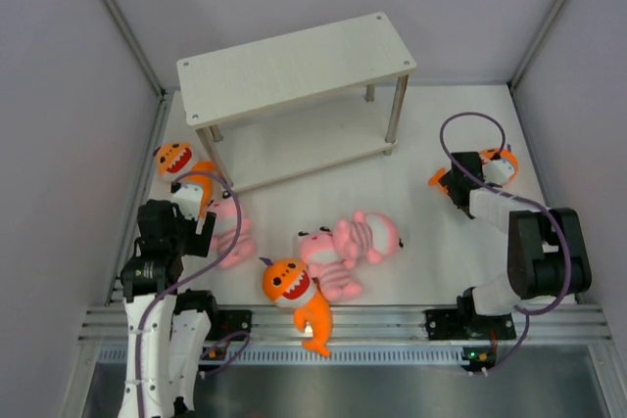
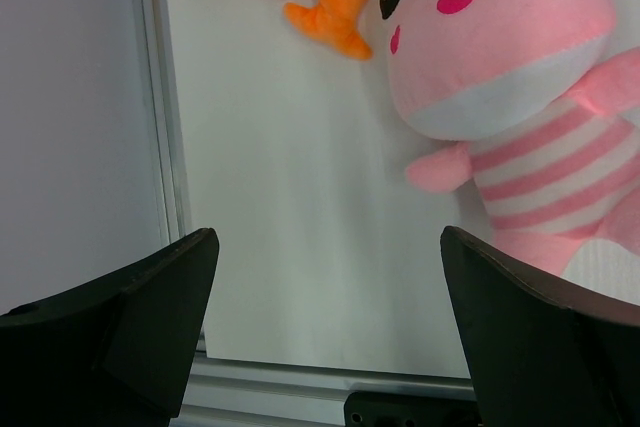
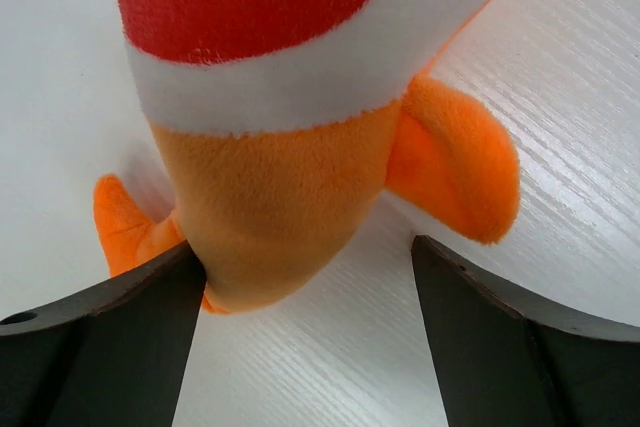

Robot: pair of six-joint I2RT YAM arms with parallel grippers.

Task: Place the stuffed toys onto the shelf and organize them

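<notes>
The shelf (image 1: pixel 294 68) stands at the back with both boards bare. An orange shark (image 3: pixel 275 157) lies on the table at the right. My right gripper (image 3: pixel 305 267) (image 1: pixel 468 173) is open around the shark's body, its left finger touching the plush and its right finger apart from it. My left gripper (image 2: pixel 330 247) (image 1: pixel 184 224) hangs open over bare table at the left. Beside it lies a pink striped toy (image 2: pixel 510 77) (image 1: pixel 231 234), and beyond that another shark (image 1: pixel 176 159) whose tail (image 2: pixel 325 2) shows. Two pink toys (image 1: pixel 348 247) and a third shark (image 1: pixel 292 286) lie in the middle.
Grey walls close in the table on the left, the right and the back. A metal rail (image 1: pixel 343 322) runs along the near edge by the arm bases. The left wall and its rail (image 2: pixel 165 147) stand close to my left gripper.
</notes>
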